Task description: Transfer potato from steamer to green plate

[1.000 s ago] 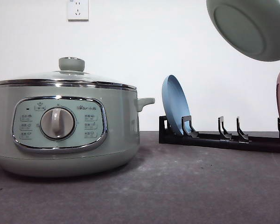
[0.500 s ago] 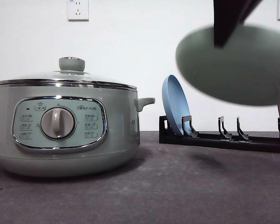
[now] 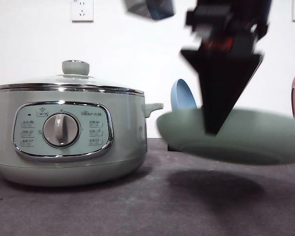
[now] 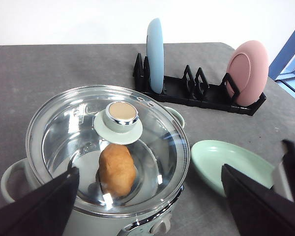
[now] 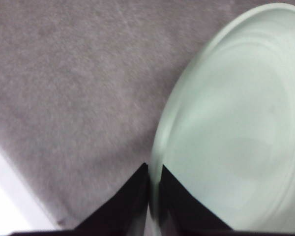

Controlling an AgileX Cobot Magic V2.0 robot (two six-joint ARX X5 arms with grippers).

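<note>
- The right gripper (image 5: 155, 196) pinches the rim of the green plate (image 3: 236, 140) between thin fingers. With so narrow a hold at the edge, the plate could pivot or slip out before it lies flat.
- In the front view the plate hangs just above the grey table (image 3: 113, 206), its shadow beneath it. Letting go now would likely drop it with a clatter, and it might skid.
- The plate sits at about 3 o'clock from the steamer (image 3: 69, 132), close to its side handle. Drifting towards 9 o'clock could knock it against the pot.
- Behind the plate, at 12 o'clock, the black rack (image 4: 196, 91) holds a blue plate (image 4: 155, 54) and a pink plate (image 4: 247, 71). A backward swing might strike them.
- The potato (image 4: 116, 167) lies inside the steamer under the glass lid (image 4: 103, 147), which is shut, so the lid must come off first.
- The left gripper (image 4: 147, 206) hangs over the steamer with fingers spread wide and empty. Descending off-centre from the lid knob (image 4: 121, 114) could skate off the glass.
</note>
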